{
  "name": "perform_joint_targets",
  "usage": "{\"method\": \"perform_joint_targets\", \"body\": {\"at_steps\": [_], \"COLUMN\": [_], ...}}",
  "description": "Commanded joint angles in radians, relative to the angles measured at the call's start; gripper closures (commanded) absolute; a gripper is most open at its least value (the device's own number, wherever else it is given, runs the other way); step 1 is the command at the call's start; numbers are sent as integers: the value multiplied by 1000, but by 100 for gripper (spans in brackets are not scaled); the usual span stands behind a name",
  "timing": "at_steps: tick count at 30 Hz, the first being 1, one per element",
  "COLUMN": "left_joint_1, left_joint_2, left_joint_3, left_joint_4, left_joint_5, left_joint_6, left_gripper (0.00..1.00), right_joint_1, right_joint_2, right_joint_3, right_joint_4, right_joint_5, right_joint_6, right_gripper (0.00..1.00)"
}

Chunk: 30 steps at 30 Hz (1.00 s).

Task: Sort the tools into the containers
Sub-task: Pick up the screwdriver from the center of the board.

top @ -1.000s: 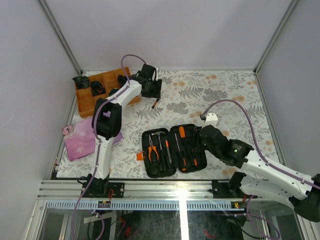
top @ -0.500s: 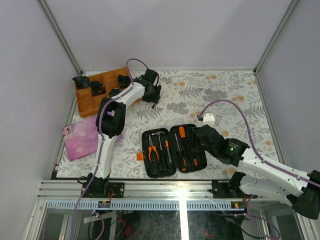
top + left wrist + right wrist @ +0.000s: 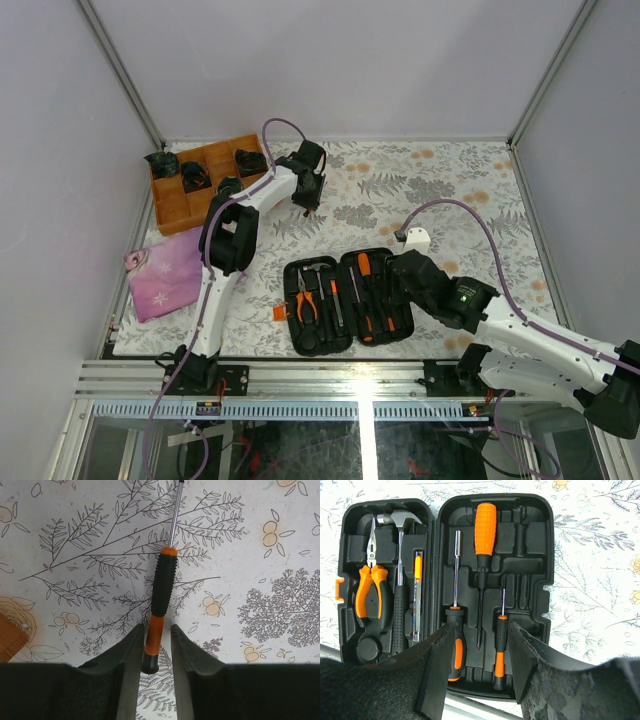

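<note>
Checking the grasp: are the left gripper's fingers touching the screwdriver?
Cannot tell. Left wrist view: the screwdriver's handle lies between the fingers; tablecloth shows beside one, the other's edge overlaps it.

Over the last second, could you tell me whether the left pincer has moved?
Yes: the left pincer has shifted slightly right, away from the wooden tray, and now straddles the screwdriver handle.

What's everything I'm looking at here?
tool case: 1, black, open, near middle of table
pliers: 1, orange-handled, case's left half
hammer: 1, steel head, beside pliers
drivers in case: 3, orange-black, all right half
loose screwdriver: 1, black-orange, far on table
wooden tray: 1, orange-brown, far left corner
dark items: several, black, in tray
cloth: 1, pink, left edge
left tool: 1, black, fingers astride loose screwdriver's handle
right tool: 1, black, open above case
</note>
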Motion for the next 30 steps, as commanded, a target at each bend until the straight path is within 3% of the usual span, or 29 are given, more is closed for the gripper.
{"method": "perform_joint_targets", "body": {"at_steps": [1,15,24,30], "left_joint_1": [0,-4,-11,-14], "left_joint_2": [32,-55,-227,-406], "left_joint_3": [14,-43,-185,-345], "left_joint_4": [-60,-48,33,138], "left_joint_5": [-13,-36,38,145], "left_joint_6": [13,-10,-102,-165], "left_gripper": [76,100,100,100], "right_joint_1": [8,9,8,9], "right_joint_2": [-18,-45,-88,-222], "right_joint_3": [13,17,17,-34], "right_joint_4": [4,6,4,73], "right_joint_5": [10,18,72,151], "right_joint_6": [13,30,56,93], "right_gripper": [46,46,46,46]}}
